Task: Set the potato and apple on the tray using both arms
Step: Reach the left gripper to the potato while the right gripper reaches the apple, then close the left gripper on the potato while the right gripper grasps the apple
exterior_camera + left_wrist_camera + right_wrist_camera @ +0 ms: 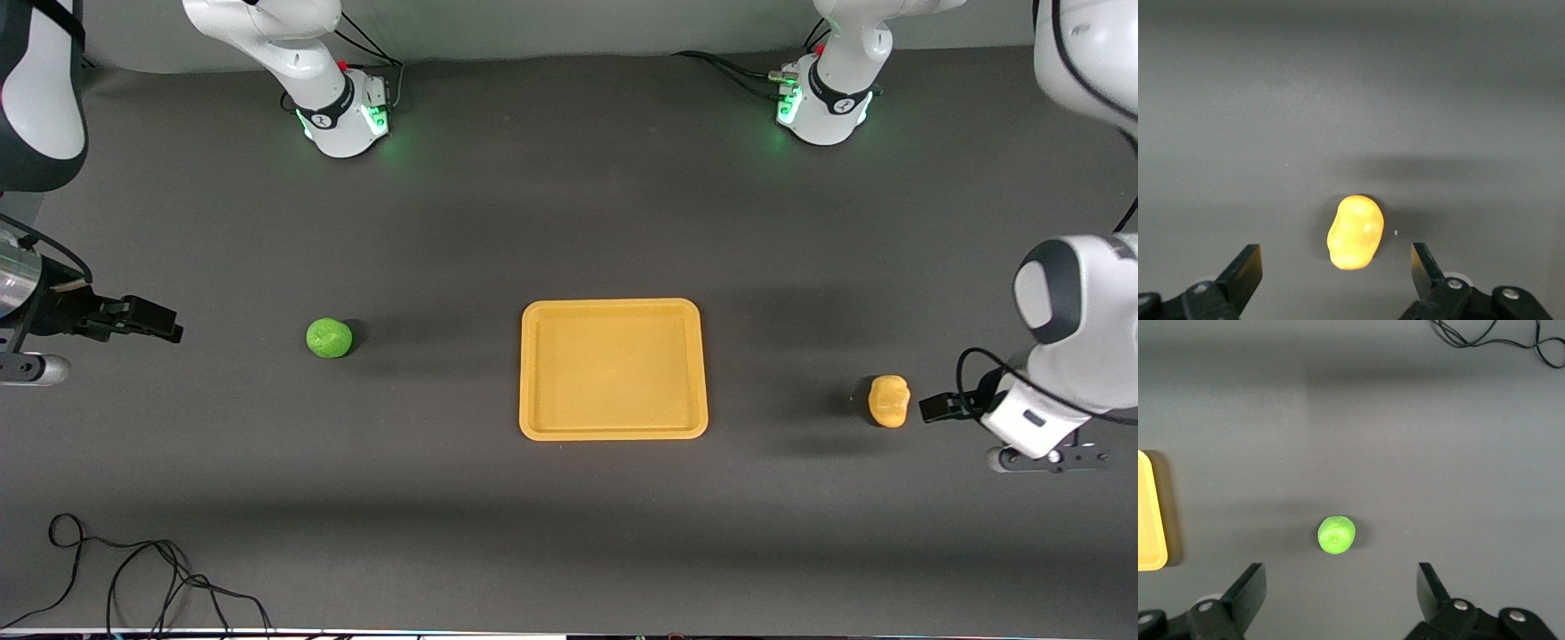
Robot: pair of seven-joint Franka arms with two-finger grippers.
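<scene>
Both spread: left tool [1337,270] by potato [1355,231], right tool [1341,590] near apple [1337,535], arms cropped.

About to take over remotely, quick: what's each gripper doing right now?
Left gripper: open, holding nothing, just short of the potato.
Right gripper: open, holding nothing, short of the apple.

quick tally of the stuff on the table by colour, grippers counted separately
Yellow-orange: 2, the tray and the potato
Green: 1, the apple
Black: 1, a loose cable at the table edge nearest the front camera
Total things: 4
Grippers: 2, the left gripper open over the potato, the right gripper open near the apple
</scene>
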